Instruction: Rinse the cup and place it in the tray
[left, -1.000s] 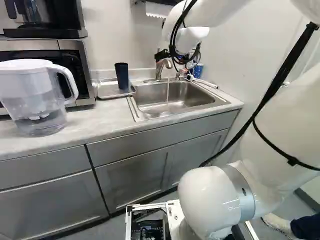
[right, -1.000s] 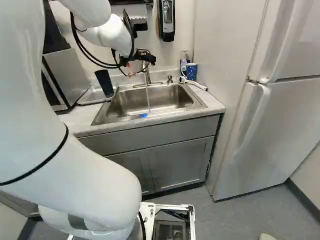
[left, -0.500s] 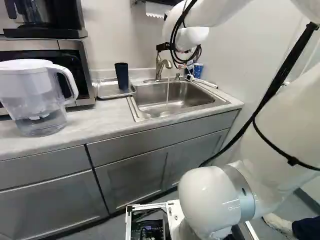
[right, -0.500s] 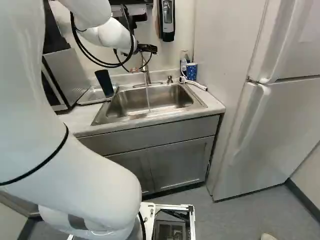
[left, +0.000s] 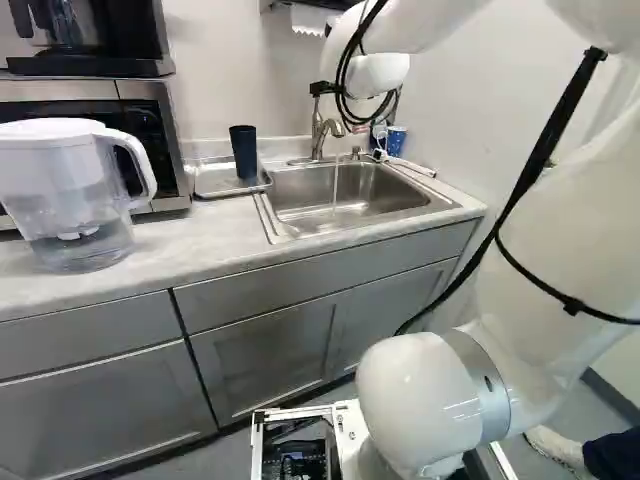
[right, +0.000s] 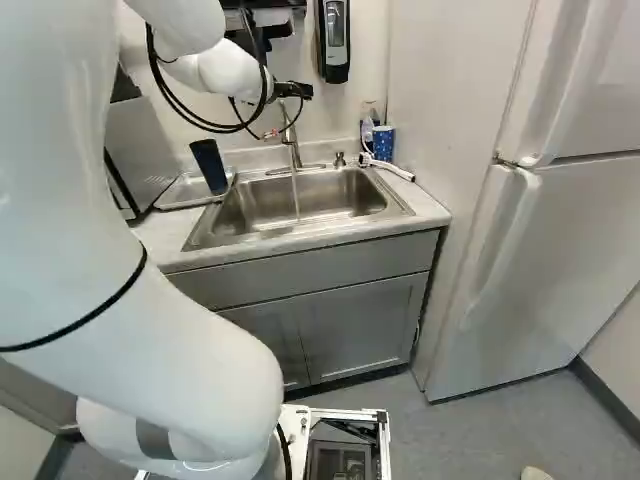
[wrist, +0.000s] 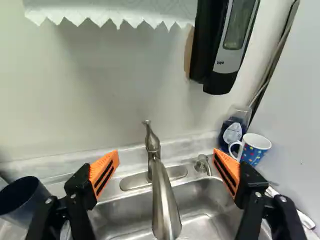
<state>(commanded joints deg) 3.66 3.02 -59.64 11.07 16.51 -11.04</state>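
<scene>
Upper left of the left base view: dark cup (left: 243, 152), upright, apparently inside the metal tray (left: 222, 187) on the tabletop (left: 160, 245). Upper centre of the right base view: end effector (right: 299, 91), fingers spread wide. Water runs from the faucet (left: 319, 135) into the sink (left: 390, 208).

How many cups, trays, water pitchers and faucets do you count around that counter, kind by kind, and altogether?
Cups: 2 (dark cup, spotted mug)
Tray: 1
Water pitcher: 1
Faucet: 1
Total: 5
</scene>
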